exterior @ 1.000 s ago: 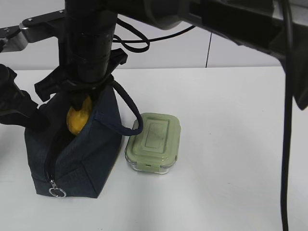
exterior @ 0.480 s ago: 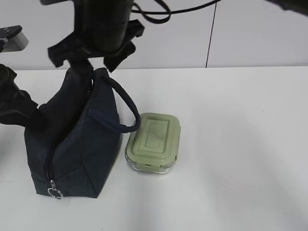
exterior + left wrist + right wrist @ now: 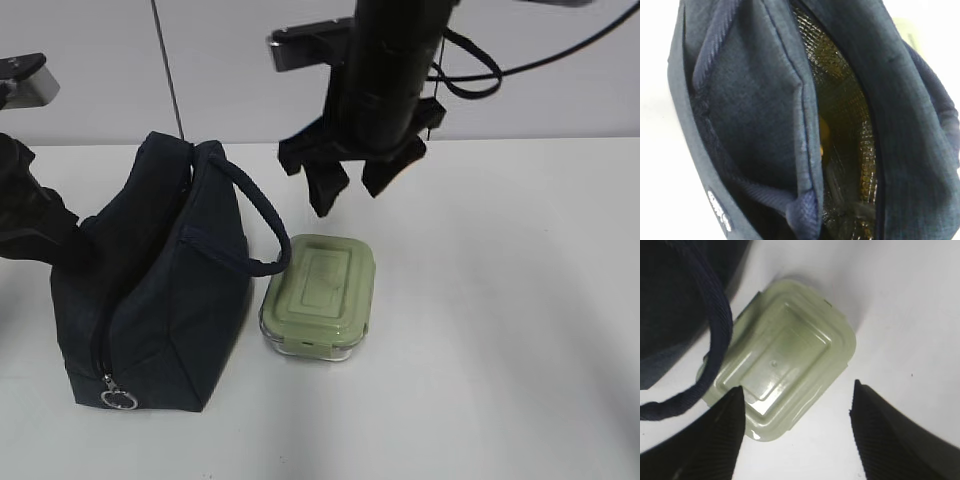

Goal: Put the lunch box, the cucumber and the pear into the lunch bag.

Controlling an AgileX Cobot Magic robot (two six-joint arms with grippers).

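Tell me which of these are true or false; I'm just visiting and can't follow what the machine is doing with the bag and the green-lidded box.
1. The lunch box sits on the table beside the lunch bag. True.
2. The right gripper is clamped on the box. False: it hangs open above the box, holding nothing.
3. The bag's top is open. True: the left wrist view looks down into its foil lining.
4. The lunch box lid is off. False: the green lid is on the box.
5. The pear lies on the table. False: no pear is on the table; something yellow-orange shows inside the bag.
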